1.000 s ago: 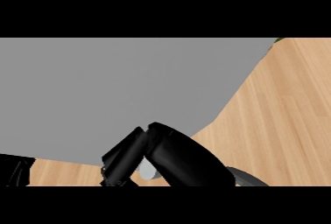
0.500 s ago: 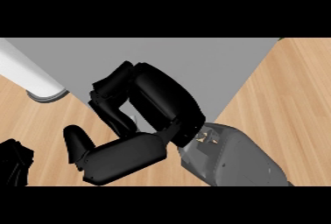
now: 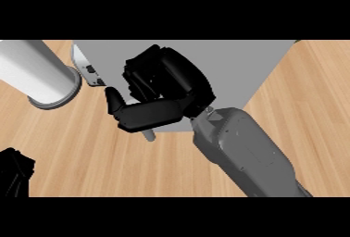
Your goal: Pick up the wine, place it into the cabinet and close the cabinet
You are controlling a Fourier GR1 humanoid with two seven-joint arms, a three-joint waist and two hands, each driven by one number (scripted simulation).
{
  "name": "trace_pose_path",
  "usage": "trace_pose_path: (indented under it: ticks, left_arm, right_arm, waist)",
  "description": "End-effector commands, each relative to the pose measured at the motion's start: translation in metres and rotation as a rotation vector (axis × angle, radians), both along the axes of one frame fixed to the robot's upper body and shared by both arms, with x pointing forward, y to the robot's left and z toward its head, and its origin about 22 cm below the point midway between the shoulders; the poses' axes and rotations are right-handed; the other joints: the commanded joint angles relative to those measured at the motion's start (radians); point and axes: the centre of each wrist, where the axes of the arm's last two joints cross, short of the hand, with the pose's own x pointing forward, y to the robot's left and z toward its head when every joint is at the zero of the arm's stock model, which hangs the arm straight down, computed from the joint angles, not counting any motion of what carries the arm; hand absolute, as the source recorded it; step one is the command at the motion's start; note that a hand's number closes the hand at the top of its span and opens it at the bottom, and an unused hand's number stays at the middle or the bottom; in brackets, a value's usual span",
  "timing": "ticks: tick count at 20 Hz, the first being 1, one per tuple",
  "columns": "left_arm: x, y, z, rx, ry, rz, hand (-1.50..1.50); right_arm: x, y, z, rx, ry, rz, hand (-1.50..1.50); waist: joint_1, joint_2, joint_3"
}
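The grey cabinet (image 3: 239,65) fills the upper middle of the head view, seen from above. My right hand (image 3: 160,99) lies across its front left part, fingers curled in over the grey surface and thumb (image 3: 113,100) pointing left, with nothing visible in the grip. A small grey handle (image 3: 149,135) pokes out just below the palm. A white fitting (image 3: 87,69) shows at the cabinet's left edge. No wine bottle is recognisable. My left hand (image 3: 14,171) rests relaxed at the lower left edge.
A tall white cylinder (image 3: 37,69) with a flared foot stands on the wooden counter (image 3: 89,157) just left of the cabinet; I cannot tell what it is. Bare wood stretches along the front and the right side (image 3: 311,106).
The grey surface has shrunk in view, uncovering the counter and the white cylinder at the left. My right hand has risen from the lower edge to the cabinet's front. The left hand has stayed put.
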Motion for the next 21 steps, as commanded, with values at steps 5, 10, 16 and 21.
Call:
trace_pose_path:
  ticks: [5,10,16,21]
  left_arm:
    - [0.002,0.010,-0.015,-0.014,0.010,-0.012,1.50]
    - [0.007,-0.008,0.006,0.013,-0.011,-0.002,1.50]
    - [0.006,0.001,0.002,0.020,0.004,-0.014,1.50]
    - [0.011,0.001,0.005,0.019,-0.001,-0.012,1.50]
  right_arm:
    - [0.039,-0.026,-0.027,-0.017,0.056,-0.133,1.50]
    - [0.061,-0.054,-0.046,-0.046,0.031,-0.163,1.50]
    - [0.074,-0.079,-0.039,-0.058,0.019,-0.157,1.50]
    - [0.065,-0.074,-0.035,-0.063,-0.002,-0.136,1.50]
  waist:
    - [-0.004,0.012,0.001]
    - [0.006,0.018,0.003]
    - [0.015,0.024,0.002]
    - [0.007,0.022,0.001]
